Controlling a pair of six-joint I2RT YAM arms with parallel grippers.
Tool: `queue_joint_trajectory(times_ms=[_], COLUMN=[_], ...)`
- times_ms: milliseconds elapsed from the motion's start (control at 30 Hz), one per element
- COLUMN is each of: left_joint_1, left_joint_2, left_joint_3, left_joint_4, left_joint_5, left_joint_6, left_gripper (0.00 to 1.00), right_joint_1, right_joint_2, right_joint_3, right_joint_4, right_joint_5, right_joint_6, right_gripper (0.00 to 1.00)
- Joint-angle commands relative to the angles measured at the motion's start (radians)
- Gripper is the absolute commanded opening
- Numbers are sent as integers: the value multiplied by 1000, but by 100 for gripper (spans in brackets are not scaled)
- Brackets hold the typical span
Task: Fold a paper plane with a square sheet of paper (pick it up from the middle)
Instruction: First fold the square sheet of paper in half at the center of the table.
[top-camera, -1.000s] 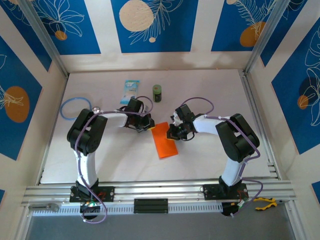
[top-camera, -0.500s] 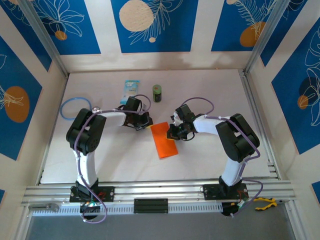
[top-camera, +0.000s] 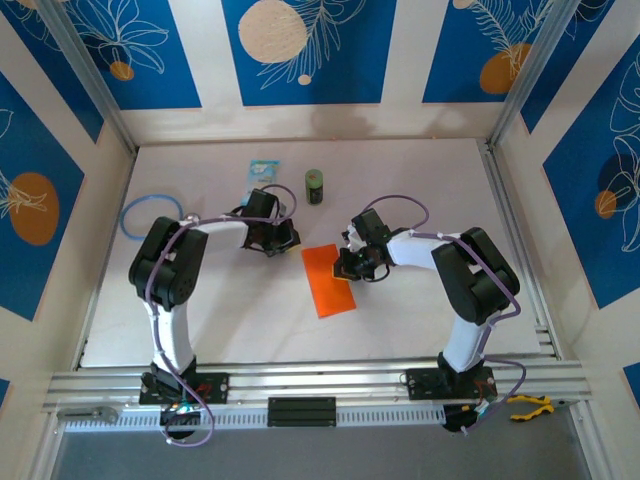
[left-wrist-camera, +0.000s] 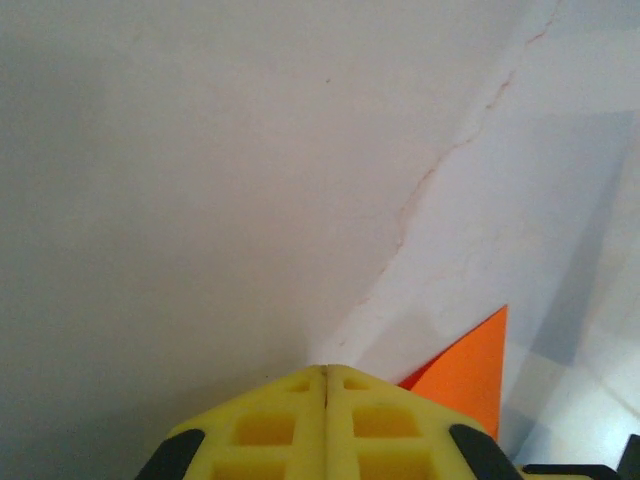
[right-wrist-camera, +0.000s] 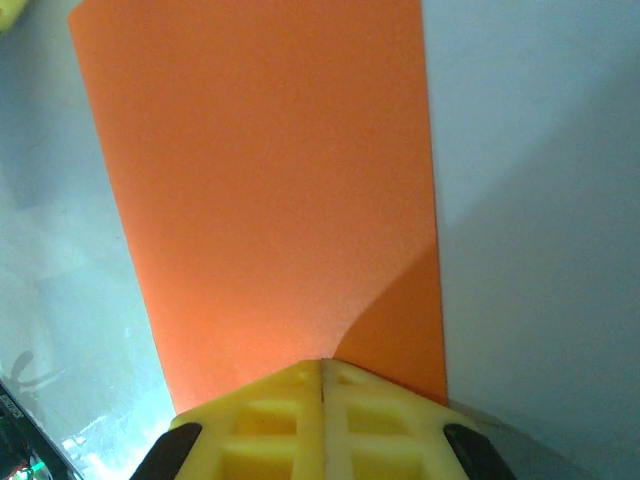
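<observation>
Plainly, the orange paper (top-camera: 326, 288) lies flat, a smooth oblong.

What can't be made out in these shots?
Top view: the right fingers cover an edge of the orange paper, hiding any contact.
Right wrist view: fingers hide the paper's near edge; the frame cuts its far edge.
Left wrist view: left fingers hide part of the paper.
Top view: packet print too small.
</observation>
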Motion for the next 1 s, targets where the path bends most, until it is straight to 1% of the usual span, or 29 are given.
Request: queue_joint_trajectory(times_ms=[0,133,233,400,500,667,800,967], left_joint_1=[-2,-46,-110,-211,-255,-279,-292,-295], left_joint_2=[-102,-173,-212,-213,-209,-191,-171,-207], left_joint_3=[-14,-70,-127,-215,-252,-310,-346,-390], left_joint_4=[-12,-7,30,130,164,169,146,100], left_joint_5=[2,34,56,91,67,45,41,2], left_joint_6=[8,-1,-25,-117,-151,-152,-119,-86], left_gripper=[7,8,8,8,8,8,8,8], right_joint_1=[-6,-2,-2,0,1,0,0,0], right_joint_2=[15,11,15,18,17,19,21,20], right_joint_3=[-47,-44,-42,-41,-42,-45,-46,-54], right_joint_4=[-127,-116,-113,-120,-123,-122,-121,-120], right_joint_5=[72,72,78,85,89,89,89,95], right_joint_6=[16,43,55,62,60,62,61,61], right_gripper=[0,0,0,0,0,0,0,0])
